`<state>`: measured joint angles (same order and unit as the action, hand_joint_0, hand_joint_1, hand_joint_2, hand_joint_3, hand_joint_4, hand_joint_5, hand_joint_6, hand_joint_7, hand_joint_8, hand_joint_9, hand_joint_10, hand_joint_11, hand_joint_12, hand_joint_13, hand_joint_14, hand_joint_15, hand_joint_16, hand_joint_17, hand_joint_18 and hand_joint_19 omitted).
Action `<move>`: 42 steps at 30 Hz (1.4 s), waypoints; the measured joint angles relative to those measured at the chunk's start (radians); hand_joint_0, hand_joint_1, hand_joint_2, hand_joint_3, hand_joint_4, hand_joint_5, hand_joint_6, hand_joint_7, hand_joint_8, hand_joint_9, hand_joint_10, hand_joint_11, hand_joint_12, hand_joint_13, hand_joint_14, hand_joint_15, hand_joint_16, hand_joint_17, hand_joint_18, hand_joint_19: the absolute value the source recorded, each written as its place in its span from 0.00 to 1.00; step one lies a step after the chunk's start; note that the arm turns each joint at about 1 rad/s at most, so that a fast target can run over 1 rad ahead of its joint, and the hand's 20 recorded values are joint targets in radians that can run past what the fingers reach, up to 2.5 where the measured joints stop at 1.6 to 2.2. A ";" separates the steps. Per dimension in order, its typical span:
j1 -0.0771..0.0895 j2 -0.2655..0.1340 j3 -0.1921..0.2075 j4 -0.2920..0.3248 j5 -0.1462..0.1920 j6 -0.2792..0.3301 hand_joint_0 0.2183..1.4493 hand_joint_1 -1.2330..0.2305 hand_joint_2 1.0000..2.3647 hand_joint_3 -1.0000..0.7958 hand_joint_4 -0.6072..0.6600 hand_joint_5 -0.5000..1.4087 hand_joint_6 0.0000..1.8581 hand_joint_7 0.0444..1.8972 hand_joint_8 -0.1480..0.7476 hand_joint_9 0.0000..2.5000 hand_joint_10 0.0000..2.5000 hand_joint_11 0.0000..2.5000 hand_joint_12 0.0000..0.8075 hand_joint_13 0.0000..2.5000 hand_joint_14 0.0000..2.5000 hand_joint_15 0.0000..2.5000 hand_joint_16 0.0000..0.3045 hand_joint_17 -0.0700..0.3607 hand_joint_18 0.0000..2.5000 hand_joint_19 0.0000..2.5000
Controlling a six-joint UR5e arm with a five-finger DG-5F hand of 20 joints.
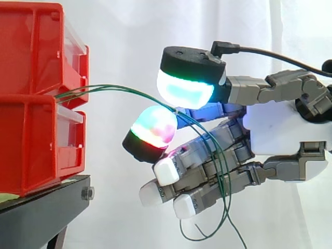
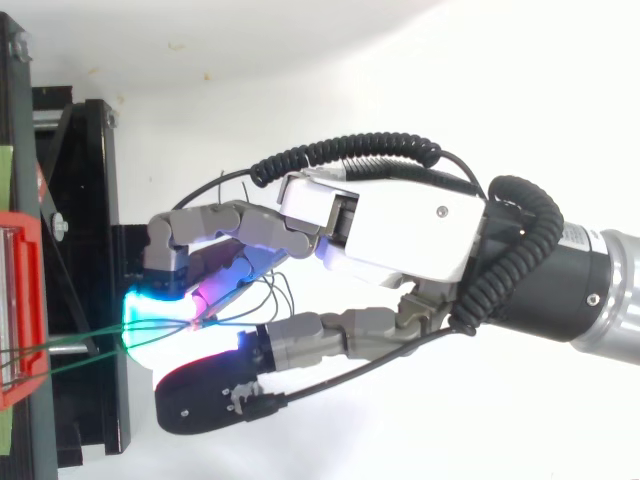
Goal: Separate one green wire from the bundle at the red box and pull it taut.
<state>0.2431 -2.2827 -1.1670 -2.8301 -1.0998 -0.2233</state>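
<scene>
Hand [image 1: 280,129] around green wires [image 1: 119,88], loops [image 1: 199,238] below.

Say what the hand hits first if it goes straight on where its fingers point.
Likely the red bins, level with the hand; only the green wires cross the gap between. Depth unclear.

Bright, even light washes the white curtain [image 1: 124,31] nearly featureless in the side view. Shadows are soft and faint, and the glowing pads [image 1: 184,88] of the hand [image 1: 282,127] tint its neighbouring fingers violet.

Green wires [image 2: 100,338] between fingers [image 2: 200,222] near red box [image 2: 22,290]
</scene>
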 measured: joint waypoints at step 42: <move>-0.041 0.052 -0.011 -0.218 -0.018 0.065 0.33 0.51 0.01 0.39 0.62 0.21 0.27 0.69 0.50 0.33 0.01 0.16 0.45 0.27 0.00 0.12 0.18 0.45 0.25 0.17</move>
<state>0.2016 -2.2302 -1.1778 -3.0478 -1.1182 -0.1582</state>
